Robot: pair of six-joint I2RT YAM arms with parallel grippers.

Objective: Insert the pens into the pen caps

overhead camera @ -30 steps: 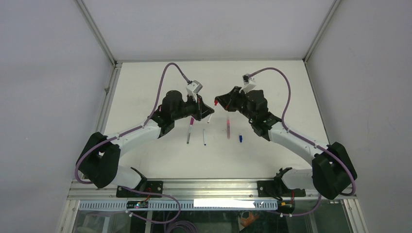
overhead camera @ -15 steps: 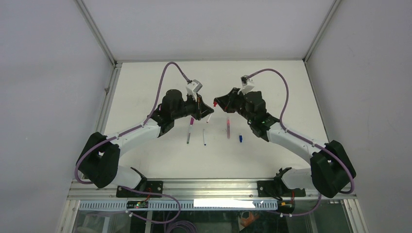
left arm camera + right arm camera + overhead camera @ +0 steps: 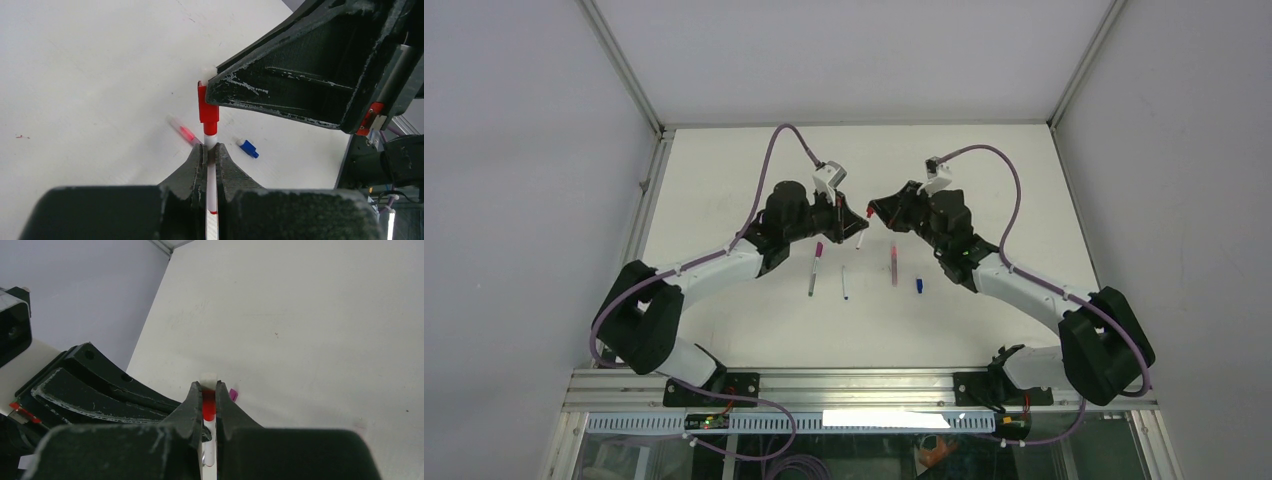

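Pen meets red cap above the worktop [image 3: 724, 180] — both pincers clenched.

The left pincer [image 3: 210, 151] grasps a white pen [image 3: 211, 185] pointing up the frame, its end at the mouth of the red cap [image 3: 207, 107], which the right pincer [image 3: 208, 390] clamps at frame centre. Below them in the top view lie — apart from one another — a magenta-tipped pen [image 3: 813, 270], a loose white pen [image 3: 844, 284], a pink pen [image 3: 892, 262] and, furthest right, a blue cap [image 3: 918, 285].
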